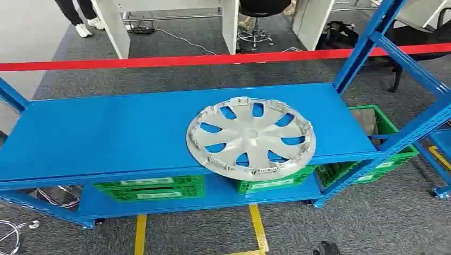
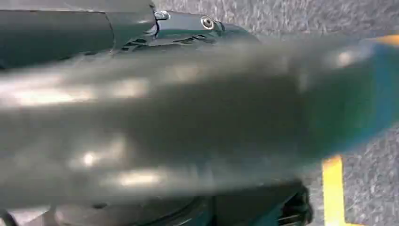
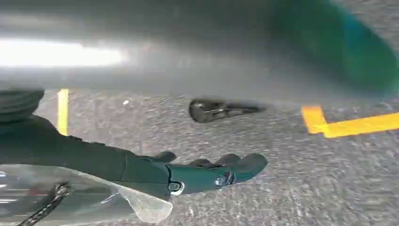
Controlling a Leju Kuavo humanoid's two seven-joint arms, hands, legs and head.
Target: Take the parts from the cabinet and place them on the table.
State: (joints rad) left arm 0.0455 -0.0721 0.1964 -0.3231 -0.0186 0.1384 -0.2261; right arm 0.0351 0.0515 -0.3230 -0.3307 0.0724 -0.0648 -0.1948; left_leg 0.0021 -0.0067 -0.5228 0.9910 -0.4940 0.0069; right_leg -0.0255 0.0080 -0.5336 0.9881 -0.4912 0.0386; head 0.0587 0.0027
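Note:
A silver wheel cover (image 1: 250, 137) with several spokes lies flat on the top shelf of the blue cabinet (image 1: 106, 133), right of the middle, its near rim just over the shelf's front edge. My right hand (image 3: 202, 172) hangs over the grey carpet in the right wrist view, its dark fingers stretched out with nothing in them. In the left wrist view my left hand (image 2: 155, 28) is a dark shape behind a blurred grey mass, and how its fingers lie is hidden.
Green crates (image 1: 151, 188) stand on the lower shelf, another (image 1: 385, 143) at the right end. Blue uprights (image 1: 367, 45) rise at the right. Red barrier tape (image 1: 159, 61) runs behind the cabinet. Yellow floor lines (image 1: 258, 226), cables (image 1: 16, 228) at the lower left, a person's legs (image 1: 80, 16) beyond.

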